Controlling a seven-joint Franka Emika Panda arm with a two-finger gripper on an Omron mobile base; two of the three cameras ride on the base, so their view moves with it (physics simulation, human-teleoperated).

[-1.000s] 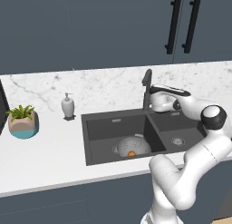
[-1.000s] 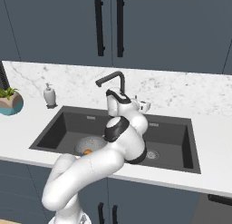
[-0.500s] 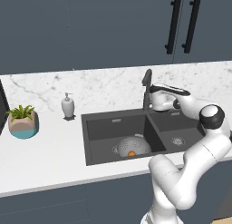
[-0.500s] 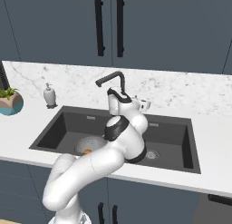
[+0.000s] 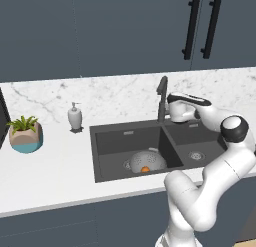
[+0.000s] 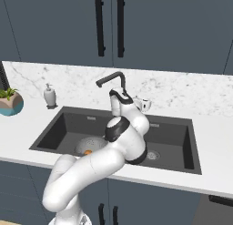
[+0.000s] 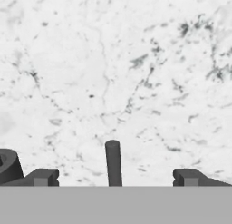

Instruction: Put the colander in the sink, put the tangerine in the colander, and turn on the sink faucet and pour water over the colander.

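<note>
The grey colander (image 5: 144, 161) sits in the left basin of the dark sink (image 5: 115, 141), with the orange tangerine (image 5: 145, 169) inside it. From the right base view, the colander (image 6: 89, 145) and the tangerine (image 6: 88, 152) lie left of my arm. The dark faucet (image 5: 161, 98) rises behind the divider, its spout (image 6: 109, 78) pointing left. My gripper (image 5: 173, 109) is beside the faucet, aimed at the wall. In the hand view my gripper (image 7: 115, 177) is open, and the slim faucet lever (image 7: 113, 162) stands between the fingertips (image 7: 43, 177), touching neither. I see no water running.
A white soap dispenser (image 5: 75, 116) stands on the marble counter (image 5: 50, 166) left of the sink. A potted plant (image 5: 25, 134) sits at the far left. Dark cabinet doors with black handles (image 5: 200, 26) hang above the backsplash. The right basin (image 6: 170, 140) holds only its drain.
</note>
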